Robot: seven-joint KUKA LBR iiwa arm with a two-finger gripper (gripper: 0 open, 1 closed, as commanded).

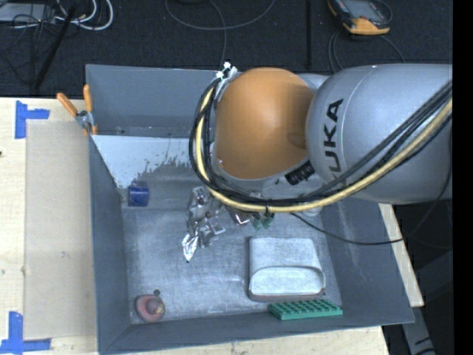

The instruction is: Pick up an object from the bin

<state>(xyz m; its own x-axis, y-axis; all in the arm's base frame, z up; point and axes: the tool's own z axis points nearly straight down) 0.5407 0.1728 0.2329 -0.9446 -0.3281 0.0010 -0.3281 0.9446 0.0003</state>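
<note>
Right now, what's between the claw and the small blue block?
Nothing: bare bin floor between the claw and the blue block, seen in the camera view.

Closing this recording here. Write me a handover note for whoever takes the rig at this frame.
Gripper: low over the middle of the bin, above bare floor; no held thing visible.
Things: small blue block back left; round reddish piece front left; pale grey tray to the gripper's right in view; green ridged strip at the front.
Done: nothing lifted.
Left: grasp one thing, lift it out.
</note>
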